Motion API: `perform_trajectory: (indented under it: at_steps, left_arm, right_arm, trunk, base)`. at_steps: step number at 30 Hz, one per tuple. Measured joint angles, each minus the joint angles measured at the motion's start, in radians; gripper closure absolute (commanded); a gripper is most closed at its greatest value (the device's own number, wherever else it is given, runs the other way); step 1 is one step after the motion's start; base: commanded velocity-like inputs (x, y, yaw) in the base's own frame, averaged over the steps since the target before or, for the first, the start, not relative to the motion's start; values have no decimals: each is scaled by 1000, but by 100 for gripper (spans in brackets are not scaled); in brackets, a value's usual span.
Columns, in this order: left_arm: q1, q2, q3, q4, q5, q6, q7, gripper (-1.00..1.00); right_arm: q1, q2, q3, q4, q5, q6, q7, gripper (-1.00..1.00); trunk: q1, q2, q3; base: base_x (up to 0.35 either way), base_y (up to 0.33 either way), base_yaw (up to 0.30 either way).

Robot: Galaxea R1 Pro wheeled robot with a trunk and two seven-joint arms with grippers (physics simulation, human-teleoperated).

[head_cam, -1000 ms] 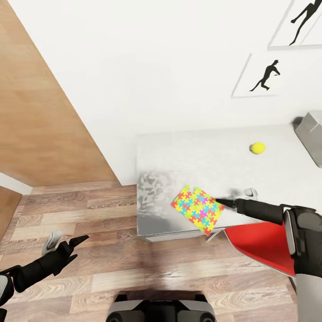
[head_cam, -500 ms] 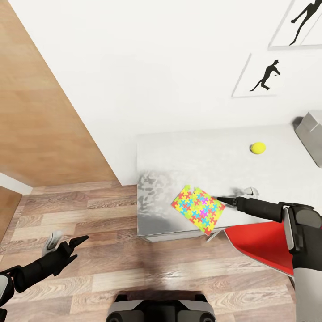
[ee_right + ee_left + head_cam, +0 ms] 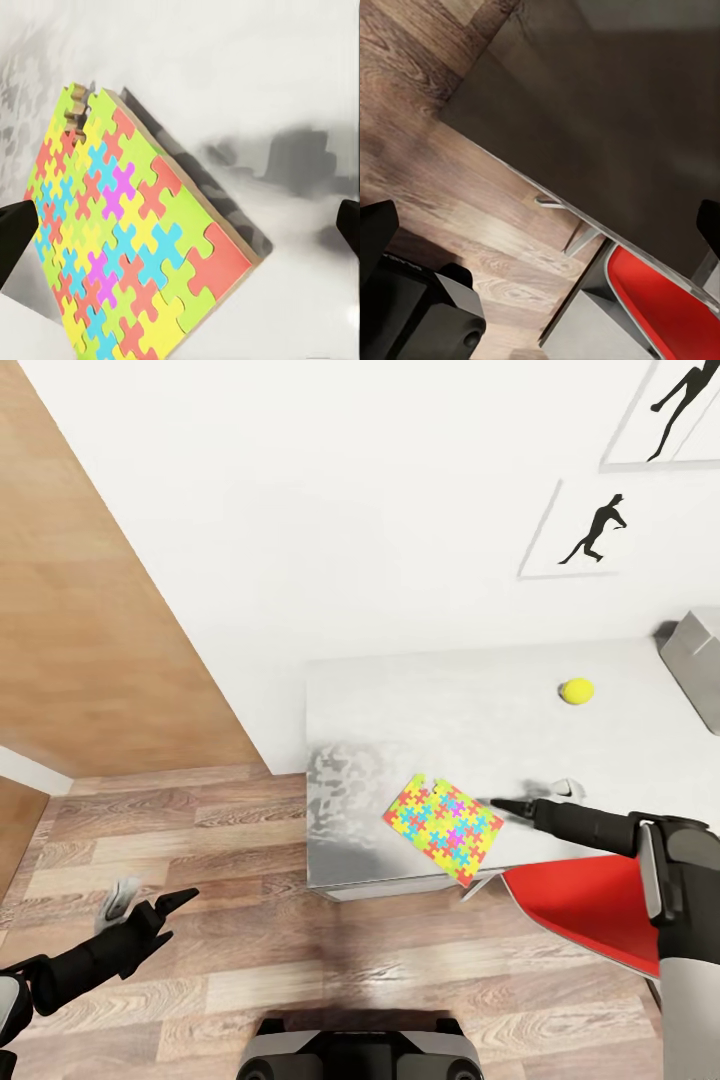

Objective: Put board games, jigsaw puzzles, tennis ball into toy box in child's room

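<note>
A jigsaw puzzle (image 3: 443, 828) in bright yellow, pink, blue and green lies flat near the front edge of the light-grey table (image 3: 400, 720); its tan edge (image 3: 187, 187) looks thick. My right gripper (image 3: 530, 796) hovers low over the table just right of the puzzle, open and holding nothing. In the right wrist view its fingertips (image 3: 15, 225) stand wide apart with the puzzle (image 3: 127, 240) between them. The tennis ball (image 3: 576, 690) rests farther back on the table. A corner of the grey toy box (image 3: 697, 660) shows at the right edge. My left gripper (image 3: 150, 900) hangs open over the floor.
A red chair (image 3: 580, 905) stands tucked under the table's front right, below my right arm; it also shows in the left wrist view (image 3: 660, 307). A white wall with framed silhouettes (image 3: 590, 530) backs the table. A wooden panel (image 3: 90, 610) and wood floor (image 3: 200, 840) lie left.
My right gripper has drifted slightly right and back from the puzzle's edge. The left gripper has sunk a little. Puzzle and ball have not moved.
</note>
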Motion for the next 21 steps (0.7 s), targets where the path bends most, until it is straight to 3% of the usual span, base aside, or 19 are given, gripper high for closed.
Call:
perform_trajectory:
  at_steps: [8,21]
  left_arm:
    - [0,0,0,3,0,0,0,-100]
    - [0,-1,0,7,-14,0,0,-100]
  right_arm:
    - [0,1,-23,2,3,0,-2,-100]
    - [0,5,-27,6,6,0,-3,-100]
  trunk:
    - [0,0,0]
    - [0,0,0]
  base:
    - [0,0,0]
    - [0,0,0]
